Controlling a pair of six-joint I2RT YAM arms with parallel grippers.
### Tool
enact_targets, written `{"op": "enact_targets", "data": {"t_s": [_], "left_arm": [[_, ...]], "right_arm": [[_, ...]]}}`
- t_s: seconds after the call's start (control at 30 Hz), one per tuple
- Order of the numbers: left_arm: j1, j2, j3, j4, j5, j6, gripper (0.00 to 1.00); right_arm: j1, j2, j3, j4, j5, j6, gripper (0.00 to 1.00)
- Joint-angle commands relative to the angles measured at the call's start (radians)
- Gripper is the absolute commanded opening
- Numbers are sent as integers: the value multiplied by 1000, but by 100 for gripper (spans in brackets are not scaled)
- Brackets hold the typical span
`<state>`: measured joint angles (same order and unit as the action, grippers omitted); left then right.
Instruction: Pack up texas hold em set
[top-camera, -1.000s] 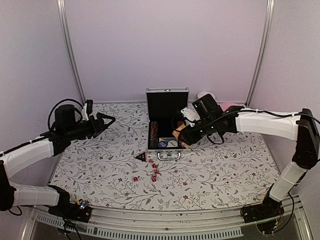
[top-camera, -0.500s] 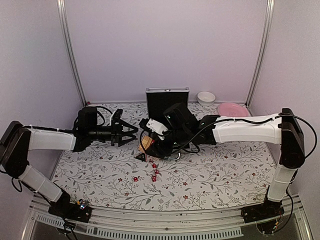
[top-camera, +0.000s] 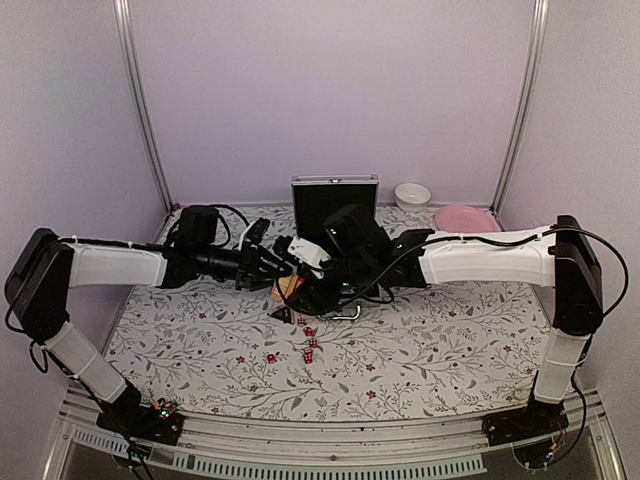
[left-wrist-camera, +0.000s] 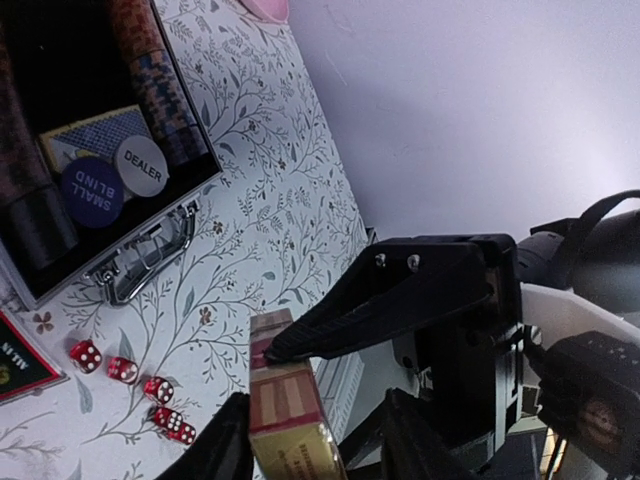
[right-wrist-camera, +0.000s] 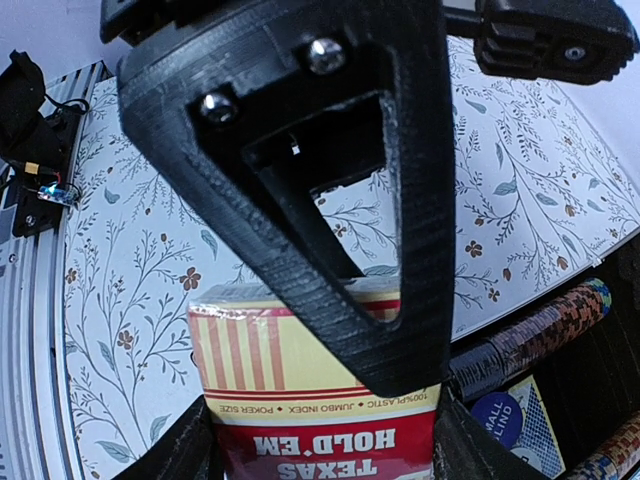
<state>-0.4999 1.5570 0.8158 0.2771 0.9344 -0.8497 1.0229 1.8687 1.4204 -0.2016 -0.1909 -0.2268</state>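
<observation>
Handing off card pack (right-wrist-camera: 300, 420) mid-air beside case (top-camera: 335, 205): my right tool (top-camera: 303, 283) clamps one end, left tool (left-wrist-camera: 312, 435) straddles the other, not yet tight. Light, stiff, likely slick box; pinch flat faces, gently.

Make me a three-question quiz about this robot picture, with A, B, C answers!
1. Where is the card pack?
A) in the white bowl
B) up in a gripper's fingers
C) on the pink plate

2. What colour are the little dice?
A) green
B) blue
C) red

3. How is the case?
A) open, lid up
B) shut
C) flipped over

Answers:
1 B: the right gripper clamps the card pack above the table.
2 C: the dice on the table in front of the case are red.
3 A: the lid stands upright and chips show inside.
</observation>
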Motion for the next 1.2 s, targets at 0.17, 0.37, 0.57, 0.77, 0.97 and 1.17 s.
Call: {"op": "enact_targets", "data": {"t_s": [0.17, 0.37, 0.57, 0.77, 0.97, 1.17], "left_arm": [[-34, 31, 69, -183, -7, 139, 29], [-38, 34, 69, -149, 12, 117, 2], [-16, -6, -9, 105, -10, -26, 0], [21, -114, -160, 482, -222, -118, 0], [23, -153, -221, 737, -228, -149, 0], [23, -155, -248, 882, -158, -187, 0]], "right_arm": [[-1, 4, 38, 50, 32, -25, 56], [-1, -9, 13, 81, 80, -22, 57], [-3, -118, -115, 241, 167, 51, 86], [-93, -256, -288, 440, 78, 284, 92], [-219, -304, -432, 711, -216, 657, 93], [-224, -254, -436, 874, -388, 789, 88]]}}
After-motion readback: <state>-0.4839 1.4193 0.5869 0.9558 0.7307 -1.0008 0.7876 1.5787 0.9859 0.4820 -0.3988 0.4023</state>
